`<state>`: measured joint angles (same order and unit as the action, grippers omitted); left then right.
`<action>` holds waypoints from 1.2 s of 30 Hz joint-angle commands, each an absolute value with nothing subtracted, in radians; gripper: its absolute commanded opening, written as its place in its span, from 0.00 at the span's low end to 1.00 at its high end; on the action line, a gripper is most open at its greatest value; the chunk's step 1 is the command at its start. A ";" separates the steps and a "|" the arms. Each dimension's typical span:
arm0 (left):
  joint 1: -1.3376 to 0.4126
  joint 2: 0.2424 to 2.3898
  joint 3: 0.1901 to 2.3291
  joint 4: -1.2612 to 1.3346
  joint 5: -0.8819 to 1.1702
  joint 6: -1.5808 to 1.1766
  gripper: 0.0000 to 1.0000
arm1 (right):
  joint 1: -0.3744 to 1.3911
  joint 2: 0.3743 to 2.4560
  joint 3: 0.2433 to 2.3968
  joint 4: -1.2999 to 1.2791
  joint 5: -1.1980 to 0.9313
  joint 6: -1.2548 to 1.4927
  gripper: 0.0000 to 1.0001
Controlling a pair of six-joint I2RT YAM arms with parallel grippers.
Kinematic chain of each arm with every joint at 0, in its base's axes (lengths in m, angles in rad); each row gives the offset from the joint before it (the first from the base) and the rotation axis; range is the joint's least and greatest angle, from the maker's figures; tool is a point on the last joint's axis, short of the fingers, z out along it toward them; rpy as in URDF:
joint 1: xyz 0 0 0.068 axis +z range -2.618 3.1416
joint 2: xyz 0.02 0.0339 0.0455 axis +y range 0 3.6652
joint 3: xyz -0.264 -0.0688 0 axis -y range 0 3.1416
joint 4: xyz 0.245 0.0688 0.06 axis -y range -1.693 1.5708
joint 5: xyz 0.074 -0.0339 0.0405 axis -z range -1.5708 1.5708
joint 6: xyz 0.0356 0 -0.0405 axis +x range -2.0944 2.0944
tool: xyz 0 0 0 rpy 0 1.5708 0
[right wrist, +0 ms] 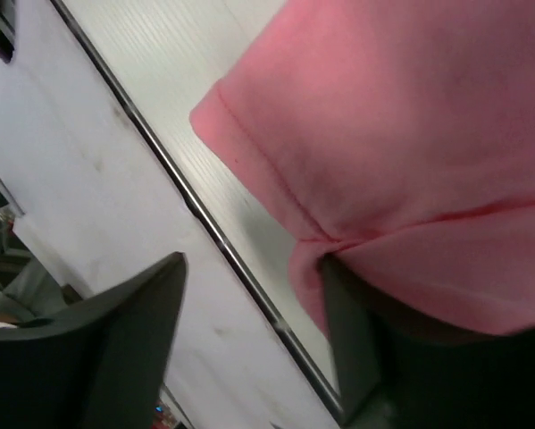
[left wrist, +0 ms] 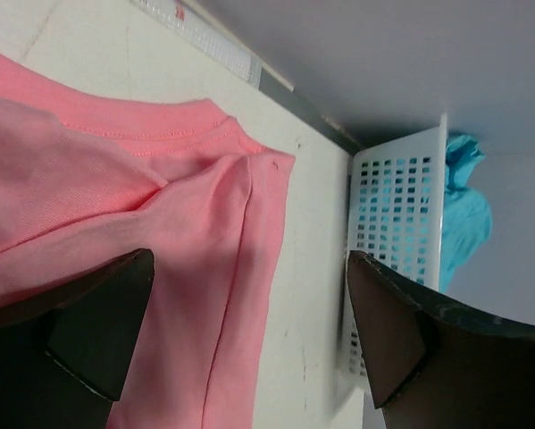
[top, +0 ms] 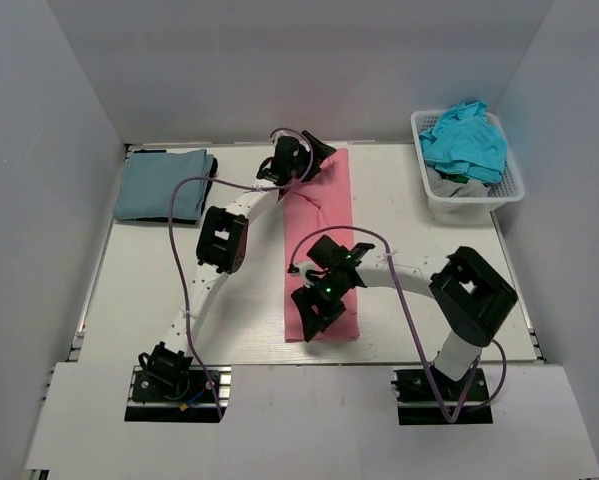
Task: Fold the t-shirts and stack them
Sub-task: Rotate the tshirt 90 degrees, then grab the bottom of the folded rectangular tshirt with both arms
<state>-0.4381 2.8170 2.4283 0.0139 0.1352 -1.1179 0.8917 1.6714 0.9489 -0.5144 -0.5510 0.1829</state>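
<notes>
A salmon-pink t-shirt (top: 324,215) lies folded into a long narrow strip down the middle of the table. My left gripper (top: 297,160) is open over its far collar end; in the left wrist view (left wrist: 249,331) the pink cloth (left wrist: 187,206) lies between and under the jaws. My right gripper (top: 314,305) is open at the near hem; in the right wrist view (right wrist: 249,340) one finger (right wrist: 356,349) sits over the pink hem (right wrist: 410,107). A folded grey-blue t-shirt (top: 162,183) lies at the back left on a dark one (top: 211,172).
A white lattice basket (top: 469,205) stands at the back right holding a teal t-shirt (top: 466,140) and a grey one (top: 459,186); the basket also shows in the left wrist view (left wrist: 397,223). The table's near edge strip (right wrist: 222,241) runs just beside the pink hem.
</notes>
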 commanded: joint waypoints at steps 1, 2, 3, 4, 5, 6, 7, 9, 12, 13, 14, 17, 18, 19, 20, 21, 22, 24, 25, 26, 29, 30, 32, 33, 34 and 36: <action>-0.423 2.873 2.434 0.004 0.043 -1.158 1.00 | 0.926 1.723 1.046 -0.471 -0.604 0.132 0.64; -0.423 2.873 2.434 0.005 0.031 -1.158 1.00 | 0.931 1.758 1.054 -0.480 -0.598 0.129 0.60; -0.423 2.873 2.434 0.005 0.022 -1.158 1.00 | 0.934 1.767 1.069 -0.492 -0.594 0.133 0.58; -0.423 2.873 2.434 -0.006 0.021 -1.140 1.00 | 0.939 1.766 1.077 -0.498 -0.586 0.133 0.58; -0.423 2.855 2.434 -0.006 0.021 -1.131 1.00 | 0.942 1.763 1.072 -0.499 -0.559 0.138 0.59; -0.423 2.843 2.434 0.003 0.034 -1.121 1.00 | 0.948 1.726 1.066 -0.489 -0.549 0.141 0.63; -0.423 2.808 2.434 0.003 0.034 -1.105 1.00 | 0.950 1.714 1.062 -0.486 -0.537 0.144 0.77; -0.423 2.761 2.434 0.003 0.044 -1.036 1.00 | 0.948 1.660 1.066 -0.492 -0.500 0.163 0.90; -0.423 2.640 2.434 -0.018 0.044 -0.930 1.00 | 0.950 1.571 1.045 -0.480 -0.502 0.204 0.90; -0.423 2.605 2.434 -0.028 0.060 -0.904 1.00 | 0.953 1.547 1.037 -0.473 -0.502 0.230 0.90; -0.423 2.535 2.434 -0.053 0.102 -0.859 1.00 | 0.957 1.499 1.014 -0.442 -0.502 0.251 0.90; -0.414 2.397 2.383 -0.141 0.188 -0.763 1.00 | 0.950 1.373 0.934 -0.370 -0.437 0.311 0.90; -0.423 2.276 2.285 -0.196 0.189 -0.746 1.00 | 0.945 1.352 0.895 -0.345 -0.384 0.363 0.90; -0.423 2.210 2.226 -0.215 0.198 -0.726 1.00 | 0.943 1.307 0.870 -0.360 -0.361 0.373 0.90; -0.423 2.147 2.170 -0.236 0.198 -0.709 1.00 | 0.945 1.292 0.864 -0.379 -0.288 0.376 0.90; -0.423 2.087 2.081 -0.329 0.198 -0.686 1.00 | 0.942 1.278 0.859 -0.438 -0.249 0.406 0.90; -0.423 1.980 2.047 -0.401 0.180 -0.667 1.00 | 0.943 1.238 0.851 -0.455 -0.148 0.419 0.90; -0.423 1.886 1.930 -0.663 0.072 -0.702 1.00 | 0.936 1.213 0.835 -0.506 -0.076 0.480 0.90; -0.432 1.828 1.836 -0.664 0.072 -0.703 1.00 | 0.933 1.188 0.819 -0.535 -0.005 0.517 0.90; -0.442 1.696 1.611 -0.632 0.147 -0.693 1.00 | 0.925 1.168 0.804 -0.563 0.029 0.535 0.90; -0.472 1.518 1.312 -0.552 0.242 -0.722 1.00 | 0.916 1.100 0.744 -0.584 0.032 0.610 0.90; -0.483 1.434 1.161 -0.569 0.261 -0.751 1.00 | 0.902 1.095 0.727 -0.583 0.012 0.621 0.90; -0.530 1.364 0.943 -0.578 0.356 -0.814 1.00 | 0.897 1.074 0.640 -0.572 -0.048 0.660 0.90; -0.547 1.335 0.875 -0.566 0.385 -0.837 1.00 | 0.894 1.069 0.624 -0.566 -0.058 0.681 0.90; -0.566 1.291 0.818 -0.554 0.423 -0.874 1.00 | 0.888 1.068 0.608 -0.551 -0.067 0.689 0.90; -0.623 1.276 0.712 -0.554 0.423 -0.902 1.00 | 0.879 1.074 0.604 -0.546 -0.086 0.687 0.90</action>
<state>-0.5728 1.3201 0.8085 -0.4999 0.3264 -0.8234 0.8921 1.0801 0.6113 -0.5488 -0.0605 0.6292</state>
